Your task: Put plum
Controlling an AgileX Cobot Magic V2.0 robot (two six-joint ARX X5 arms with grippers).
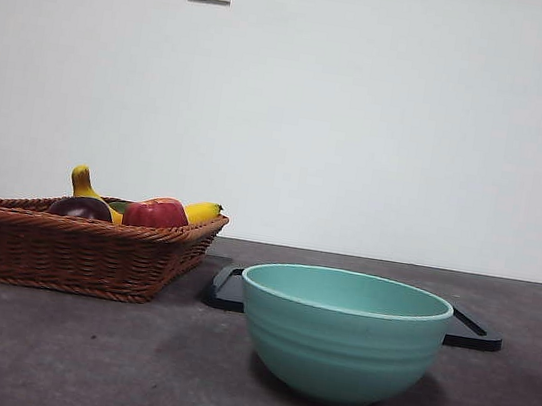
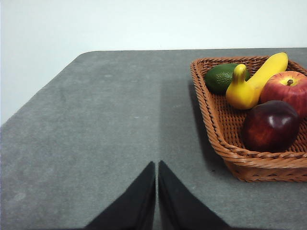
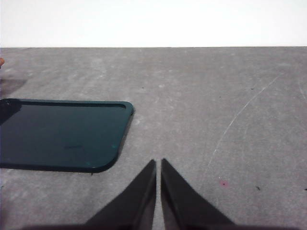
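The plum (image 1: 80, 208), dark maroon and glossy, lies in a brown wicker basket (image 1: 82, 252) at the left of the table. In the left wrist view the plum (image 2: 271, 126) sits at the basket's near corner, next to a red apple (image 2: 287, 88). My left gripper (image 2: 157, 165) is shut and empty, over bare table beside the basket (image 2: 218, 129). My right gripper (image 3: 158, 163) is shut and empty, over bare table next to a dark tray (image 3: 57, 136). Neither gripper shows in the front view.
The basket also holds a banana (image 2: 252, 81), an avocado (image 2: 221, 76) and the red apple (image 1: 155, 213). A teal bowl (image 1: 341, 334) stands at the front centre. The flat black tray (image 1: 470, 330) lies behind it. A wall stands behind the table.
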